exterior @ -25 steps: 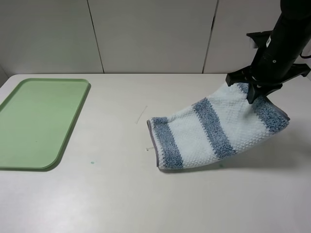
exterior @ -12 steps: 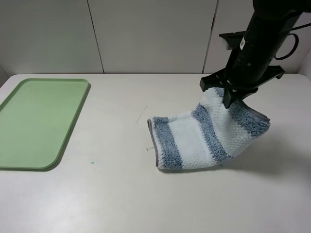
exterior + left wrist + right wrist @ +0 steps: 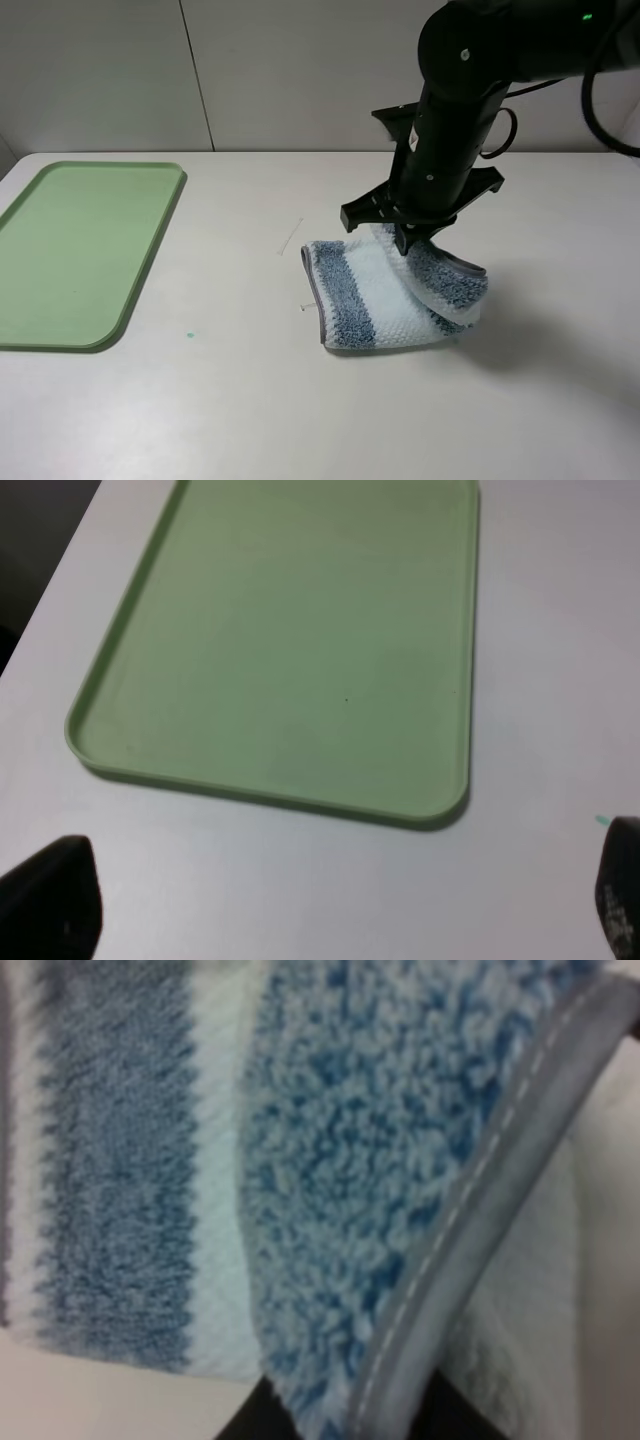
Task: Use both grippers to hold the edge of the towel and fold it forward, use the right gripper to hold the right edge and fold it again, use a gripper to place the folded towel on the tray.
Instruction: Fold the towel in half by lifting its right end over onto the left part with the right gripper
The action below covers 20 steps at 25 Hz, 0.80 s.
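we are in the second fold. the right gripper (image 3: 408,240) is pinched shut on the right edge of the towel (image 3: 365,295), and in the right wrist view the grey hem (image 3: 470,1220) runs down between its dark fingers with the blue terry pile beside it

what has just changed: a second ago the held edge hung far out to the right with the towel stretched in a long sling. the arm has since swept it left, so the gripper now stands over the middle of the towel and the lifted end curls back over the part lying on the table (image 3: 250,400). the towel's left end has not shifted; it sits in the same spot, well apart from the light green tray (image 3: 80,250) on the left

for the task, we judge the fold about halfway over: the flap is above the lower layer but still raised and rounded, not laid flat, and its edge does not yet meet the left hem. it needs to travel further left and come down before letting go

the left gripper (image 3: 335,900) is spread wide and holds nothing; its wrist view shows the bare tray just ahead of its fingertips. placing the towel on the tray is not yet begun
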Motion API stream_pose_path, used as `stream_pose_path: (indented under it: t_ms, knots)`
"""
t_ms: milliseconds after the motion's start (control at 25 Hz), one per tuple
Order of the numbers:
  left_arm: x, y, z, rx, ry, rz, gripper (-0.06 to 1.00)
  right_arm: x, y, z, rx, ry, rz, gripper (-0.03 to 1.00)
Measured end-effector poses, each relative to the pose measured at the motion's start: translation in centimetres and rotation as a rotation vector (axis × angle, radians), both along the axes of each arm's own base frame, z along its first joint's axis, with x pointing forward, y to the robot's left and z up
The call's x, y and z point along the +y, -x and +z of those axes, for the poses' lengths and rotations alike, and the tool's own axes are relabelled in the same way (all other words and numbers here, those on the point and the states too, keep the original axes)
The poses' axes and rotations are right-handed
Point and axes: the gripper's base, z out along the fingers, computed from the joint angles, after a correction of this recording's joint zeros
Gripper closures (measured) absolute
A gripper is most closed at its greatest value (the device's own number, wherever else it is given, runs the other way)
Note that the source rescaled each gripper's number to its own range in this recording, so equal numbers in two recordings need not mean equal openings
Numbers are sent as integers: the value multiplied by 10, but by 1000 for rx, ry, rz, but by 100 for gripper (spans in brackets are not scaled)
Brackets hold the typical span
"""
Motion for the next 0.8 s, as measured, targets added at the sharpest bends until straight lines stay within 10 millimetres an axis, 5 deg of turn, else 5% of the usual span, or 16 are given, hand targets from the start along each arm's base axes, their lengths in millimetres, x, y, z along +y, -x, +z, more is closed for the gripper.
stream_pose_path:
  t_ms: [280, 600, 680, 800]
  knots:
    - [0, 0, 0, 0, 0, 0, -5, 25, 8, -22, 8, -6, 33, 90]
    - [0, 0, 0, 0, 0, 0, -5, 31, 7, -26, -2, -42, 23, 90]
    - [0, 0, 0, 0, 0, 0, -5, 32, 6, -26, -4, -57, 16, 73]
    - [0, 0, 0, 0, 0, 0, -5, 34, 7, -26, 1, -85, -11, 17]
